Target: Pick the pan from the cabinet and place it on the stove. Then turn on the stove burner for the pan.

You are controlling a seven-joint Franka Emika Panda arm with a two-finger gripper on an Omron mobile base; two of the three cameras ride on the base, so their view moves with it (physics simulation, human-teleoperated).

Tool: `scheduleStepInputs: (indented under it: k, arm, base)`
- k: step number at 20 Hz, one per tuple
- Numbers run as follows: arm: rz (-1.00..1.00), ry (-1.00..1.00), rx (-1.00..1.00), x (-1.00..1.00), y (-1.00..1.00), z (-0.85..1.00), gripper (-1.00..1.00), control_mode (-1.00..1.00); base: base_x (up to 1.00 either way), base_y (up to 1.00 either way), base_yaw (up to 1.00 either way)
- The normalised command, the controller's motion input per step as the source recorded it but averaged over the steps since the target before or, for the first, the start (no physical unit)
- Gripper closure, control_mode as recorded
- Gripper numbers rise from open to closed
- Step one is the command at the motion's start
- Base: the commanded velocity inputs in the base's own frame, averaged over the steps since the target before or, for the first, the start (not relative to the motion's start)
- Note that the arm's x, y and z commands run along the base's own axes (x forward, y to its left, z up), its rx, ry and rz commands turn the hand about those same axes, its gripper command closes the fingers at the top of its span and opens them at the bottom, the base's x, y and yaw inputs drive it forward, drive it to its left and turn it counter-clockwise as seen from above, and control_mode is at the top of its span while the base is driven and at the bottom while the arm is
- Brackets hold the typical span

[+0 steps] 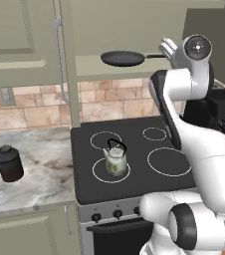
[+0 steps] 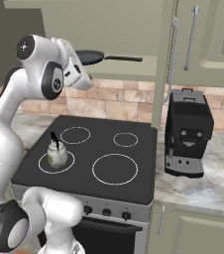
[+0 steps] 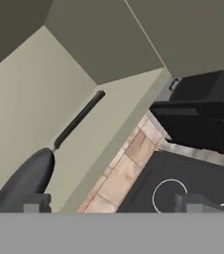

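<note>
The pan [image 1: 123,59] lies flat on the bottom shelf of the open cabinet [image 1: 134,30], directly above the stove [image 1: 134,159], with its handle extending toward the coffee machine side. In the right base view the pan [image 2: 90,56] is partly hidden behind the wrist.

Arm pose: the arm rises from the base, bends at the elbow over the cooktop, and lifts the hand to shelf height. The gripper [image 3: 113,203] is level with the pan and beside it. Its fingers [image 3: 37,202] are spread wide, with nothing between them; one tip sits in front of the pan body [image 3: 25,181], the other over the cooktop. Contact with the pan cannot be confirmed from this angle, but the tips appear to be just short of it.

Surface: the black glass cooktop carries four white rings. A small white kettle with a green pattern [image 1: 115,160] stands on a mid-sized front ring. The stove burner [image 1: 169,162], the widest ring, is bare. Black knobs [image 2: 106,212] line the silver front panel.

Room: a marble-pattern counter [image 1: 30,164] flanks the stove. A dark canister [image 1: 9,163] stands on one side, a black coffee machine [image 2: 187,133] on the other. The cabinet door [image 2: 166,59] stands edge-on. A tan brick backsplash [image 1: 109,99] runs behind.
</note>
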Motion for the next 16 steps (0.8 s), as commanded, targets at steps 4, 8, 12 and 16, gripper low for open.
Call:
scheduleStepInputs:
  k: [4, 8, 12, 16]
  arm:
    - [-0.09, 0.05, -0.04, 0.38, -0.09, 0.0, -1.0, -1.0]
    - [-0.02, 0.05, -0.02, 0.3, -0.06, 0.02, -1.0, -1.0]
    - [0.0, 0.04, 0.0, 0.24, -0.16, 0.02, -1.0, -1.0]
    - [0.0, 0.02, -0.02, 0.29, -0.16, 0.0, -1.0, -1.0]
  base:
    - [0.0, 0.0, 0.0]
    - [0.0, 0.0, 0.0]
    - [0.0, 0.0, 0.0]
    - [0.0, 0.0, 0.0]
